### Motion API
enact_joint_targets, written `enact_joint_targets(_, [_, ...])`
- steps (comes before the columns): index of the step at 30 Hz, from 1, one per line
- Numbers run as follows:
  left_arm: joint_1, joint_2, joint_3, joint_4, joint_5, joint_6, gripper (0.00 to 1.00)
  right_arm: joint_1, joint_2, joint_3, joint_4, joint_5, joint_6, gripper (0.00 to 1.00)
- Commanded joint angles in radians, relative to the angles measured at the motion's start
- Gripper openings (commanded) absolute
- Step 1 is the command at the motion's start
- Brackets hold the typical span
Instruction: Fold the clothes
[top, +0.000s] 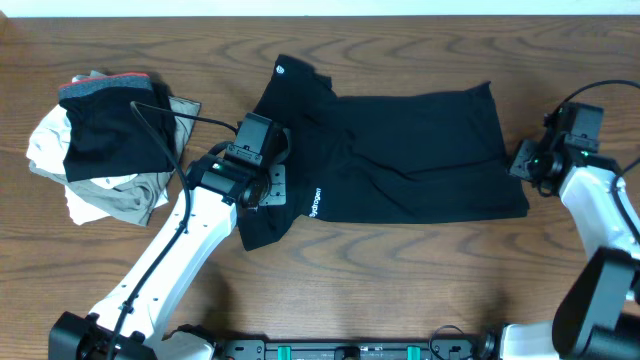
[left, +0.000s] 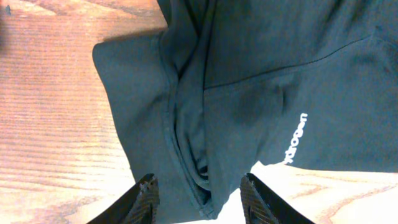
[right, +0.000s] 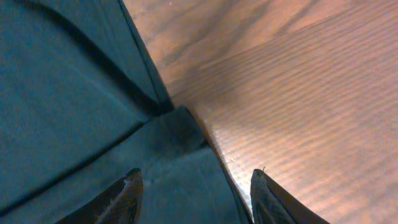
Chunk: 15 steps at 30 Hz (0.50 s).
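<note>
Clothes (top: 420, 150) partly folded, rumpled on tabletop (top: 400, 40); more folds left. Left hand (left: 199, 186) released above a crease, right hand (right: 196, 180) released at the corner.

Bright, even light from above — soft shadows on the table (top: 400, 270); wrist views show pale glare, edges perhaps slightly soft.

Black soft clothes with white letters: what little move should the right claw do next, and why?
Probably lower the right claw and pinch the edge of the black soft-fabric garment: its jaws stand open astride that edge, gripping nothing.
</note>
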Motion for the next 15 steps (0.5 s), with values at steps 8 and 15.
enact_joint_targets(8, [0.000,0.003,-0.015,-0.007,0.000,-0.010,0.45,-0.007,0.171,0.013,0.089,-0.085,-0.015,0.47])
enact_joint_targets(15, [0.000,0.003,-0.015,-0.007,0.000,-0.010,0.45,-0.007,0.171,0.014,0.123,-0.101,-0.014,0.04])
